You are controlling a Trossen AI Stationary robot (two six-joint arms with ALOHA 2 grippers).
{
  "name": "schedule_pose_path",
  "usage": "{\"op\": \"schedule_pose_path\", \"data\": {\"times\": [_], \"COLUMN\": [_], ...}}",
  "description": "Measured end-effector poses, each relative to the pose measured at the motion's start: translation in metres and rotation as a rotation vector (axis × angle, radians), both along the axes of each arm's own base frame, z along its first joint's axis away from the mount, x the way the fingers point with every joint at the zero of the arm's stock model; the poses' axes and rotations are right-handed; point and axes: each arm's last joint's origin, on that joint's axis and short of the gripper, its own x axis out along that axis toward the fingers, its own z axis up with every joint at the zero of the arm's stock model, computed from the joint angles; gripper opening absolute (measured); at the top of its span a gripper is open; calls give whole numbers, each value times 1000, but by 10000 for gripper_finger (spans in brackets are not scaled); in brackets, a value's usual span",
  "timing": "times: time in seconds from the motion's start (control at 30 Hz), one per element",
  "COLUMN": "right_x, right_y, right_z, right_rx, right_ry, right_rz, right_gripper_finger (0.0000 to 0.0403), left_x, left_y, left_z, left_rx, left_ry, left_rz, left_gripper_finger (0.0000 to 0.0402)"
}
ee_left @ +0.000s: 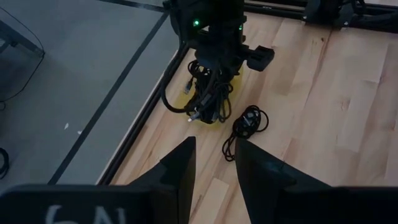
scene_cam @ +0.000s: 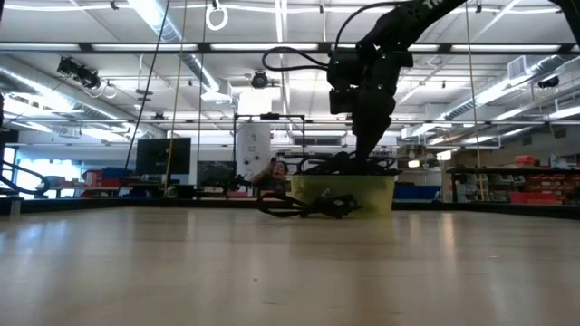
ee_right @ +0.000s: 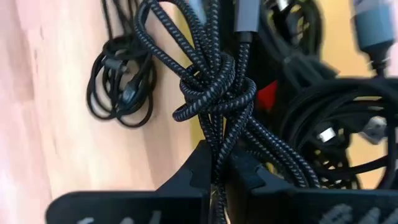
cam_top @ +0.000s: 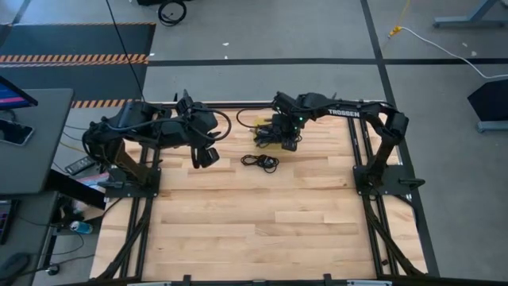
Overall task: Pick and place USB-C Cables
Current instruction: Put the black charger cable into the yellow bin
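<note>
A pile of black USB-C cables (cam_top: 276, 131) fills a yellow tray (scene_cam: 344, 192) near the table's far edge. One more coiled cable (cam_top: 262, 162) lies flat on the wood just in front of the tray, also seen as a loose coil (ee_right: 121, 87) in the right wrist view. My right gripper (ee_right: 214, 174) reaches down into the pile from above and is shut on a braided, knotted cable bundle (ee_right: 217, 87). My left gripper (ee_left: 214, 162) hangs open above the table, left of the tray, touching nothing. My right gripper pinches the braided black cable's strands (ee_right: 216, 152) between its two fingers, just below the bundle's knot (ee_right: 221, 93). The fingers come from above, pointing down into the tray, and lie along the strands. The bundle lies over the other cables; whether it is lifted clear cannot be told.
Bare wood spreads over the table's near half (cam_top: 262, 230). The metal frame rails (cam_top: 373, 171) border the table on both sides. A desk with devices (cam_top: 24, 135) stands off the left edge. The room beyond the far edge holds shelves and machines.
</note>
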Motion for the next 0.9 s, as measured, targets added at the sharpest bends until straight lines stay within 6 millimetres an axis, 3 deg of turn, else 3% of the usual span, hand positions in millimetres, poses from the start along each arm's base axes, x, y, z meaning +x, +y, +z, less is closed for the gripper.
{"op": "schedule_pose_path", "data": {"times": [0.1, 0.33, 0.47, 0.63, 0.9], "right_x": [1, 2, 2, 6, 15], "right_y": [-2, -2, 2, 9, 19], "right_z": [2, 2, 5, 27, 78], "right_rx": [-30, -57, -47, -39, -73], "right_ry": [-10, 2, 27, 41, -19], "right_rz": [-10, -18, -48, -36, -8], "right_gripper_finger": [31, 113, 127, 128, 129], "left_x": [0, 0, 0, 0, 3], "left_y": [0, 0, 0, 0, 1], "left_z": [0, 0, 0, 0, -3], "left_rx": [0, 0, 0, 0, 2], "left_ry": [0, 0, 0, 0, 10], "left_rz": [0, 1, 1, 0, 5], "left_gripper_finger": [119, 119, 119, 119, 119]}}
